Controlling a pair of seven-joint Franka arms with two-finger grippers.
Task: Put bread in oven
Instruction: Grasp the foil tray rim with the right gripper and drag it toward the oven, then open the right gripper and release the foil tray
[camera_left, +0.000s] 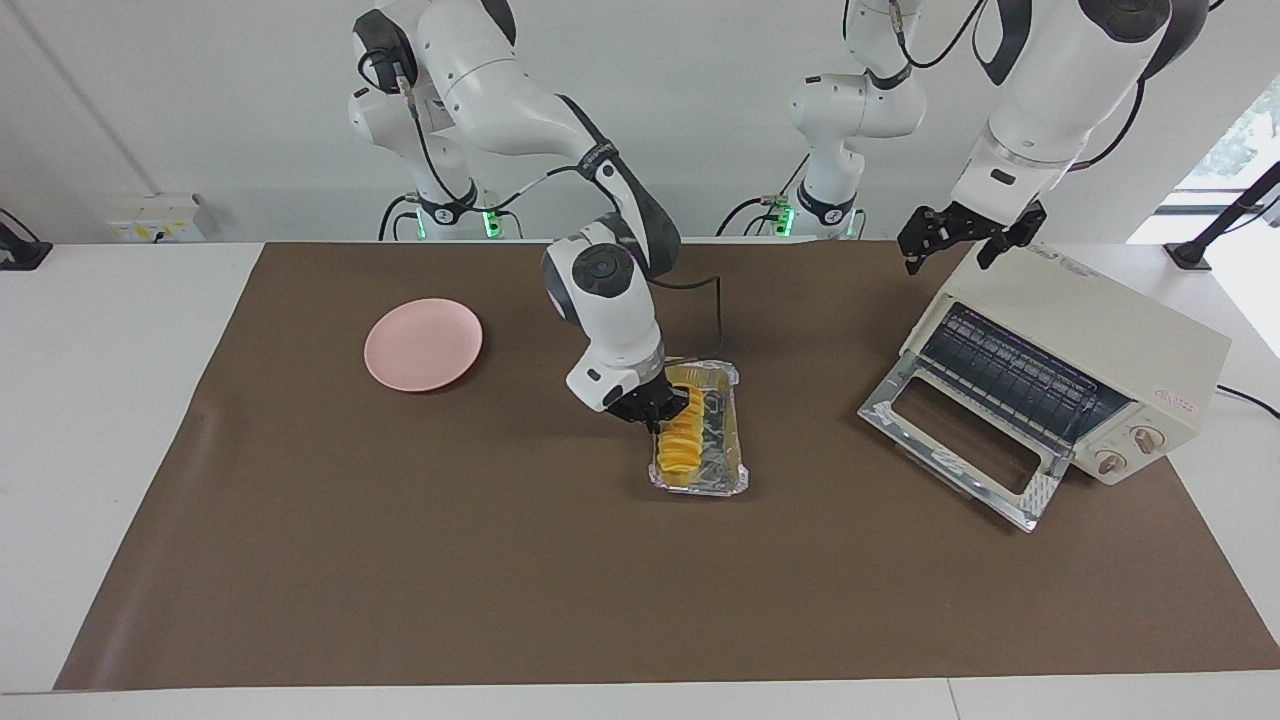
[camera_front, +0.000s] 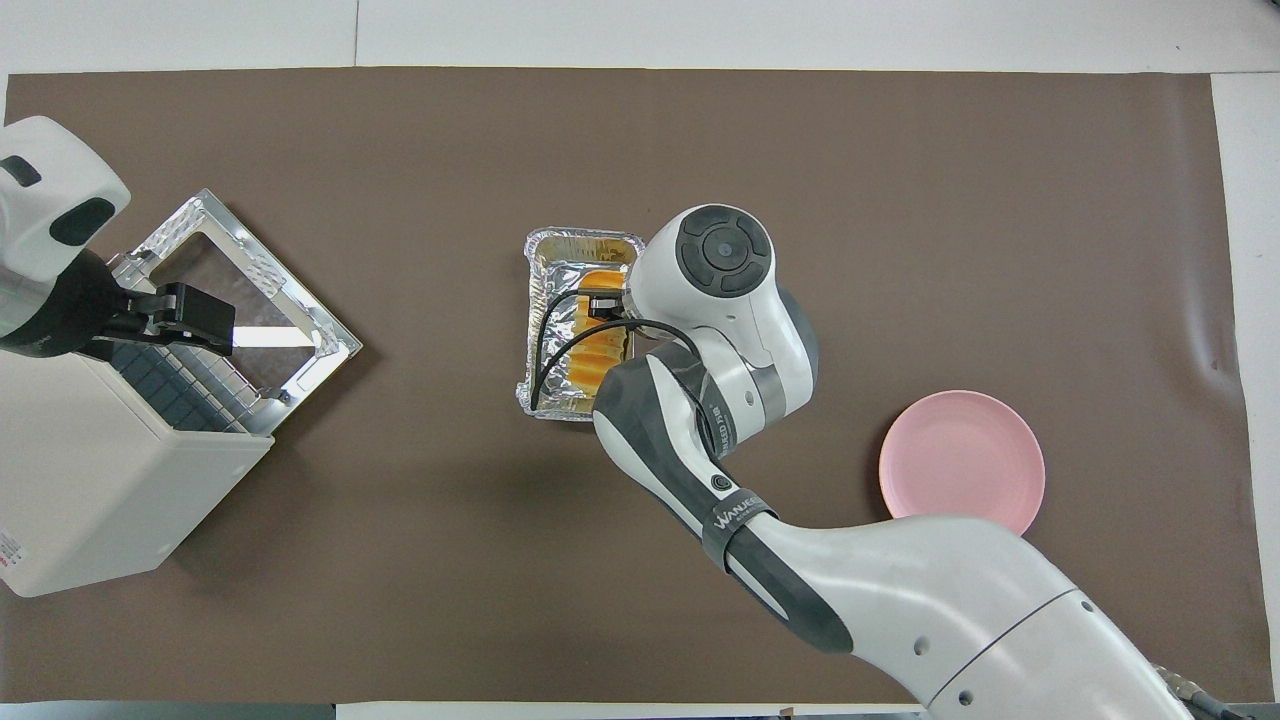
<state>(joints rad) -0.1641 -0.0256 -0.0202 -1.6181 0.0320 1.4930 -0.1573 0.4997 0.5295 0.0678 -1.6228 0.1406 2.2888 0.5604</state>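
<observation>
Presently the right gripper (camera_left: 662, 412) is just starting to let go of the rim of the bread's foil tray (camera_left: 735, 478) mid-desk; the left gripper (camera_left: 962, 238) is waiting with jaws spread wide over the open oven (camera_left: 1090, 345).

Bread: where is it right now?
The bread lies in the foil tray mid-table, between the pink plate and the oven, with the right gripper at its plate-side long edge.
</observation>
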